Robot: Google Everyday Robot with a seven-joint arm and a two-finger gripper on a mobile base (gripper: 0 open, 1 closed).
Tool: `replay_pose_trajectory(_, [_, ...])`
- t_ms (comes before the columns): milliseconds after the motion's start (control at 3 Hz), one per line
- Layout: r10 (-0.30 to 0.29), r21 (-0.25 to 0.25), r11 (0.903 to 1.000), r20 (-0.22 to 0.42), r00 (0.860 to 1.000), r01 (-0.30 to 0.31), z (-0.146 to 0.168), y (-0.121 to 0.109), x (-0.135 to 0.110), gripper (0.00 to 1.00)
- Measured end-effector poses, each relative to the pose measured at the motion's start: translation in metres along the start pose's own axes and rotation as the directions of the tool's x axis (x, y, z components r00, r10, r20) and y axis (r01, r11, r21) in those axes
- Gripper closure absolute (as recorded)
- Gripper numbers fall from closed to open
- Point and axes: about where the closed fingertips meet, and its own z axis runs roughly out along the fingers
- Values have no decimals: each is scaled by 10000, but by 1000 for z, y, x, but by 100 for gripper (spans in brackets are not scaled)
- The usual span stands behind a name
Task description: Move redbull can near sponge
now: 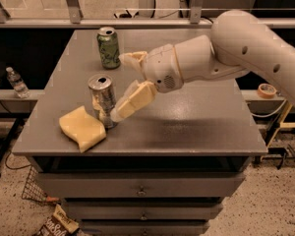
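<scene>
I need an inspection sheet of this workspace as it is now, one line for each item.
Surface: grey cabinet top, drawers below.
Job's things: redbull can upright, close beside the sponge.
Clutter: green can upright at the back.
Grippers: gripper open, just right of the redbull can, one finger near its base.
Cables: thin dark cable at left, off the table.
Surroundings: water bottle at left, tape roll at right, snack bag on the floor.

Robot lab: tool (119,86) above grey drawer cabinet (187,122), speckled floor (270,205)
</scene>
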Motion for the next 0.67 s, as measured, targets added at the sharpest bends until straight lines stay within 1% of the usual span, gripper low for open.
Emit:
replay_pose_trajectory(333, [115, 955, 9954, -897, 9959, -29, -55, -11, 9, 0])
replay_pose_trajectory(667, [118, 976, 9952, -943, 9955, -25, -56, -12, 9, 0])
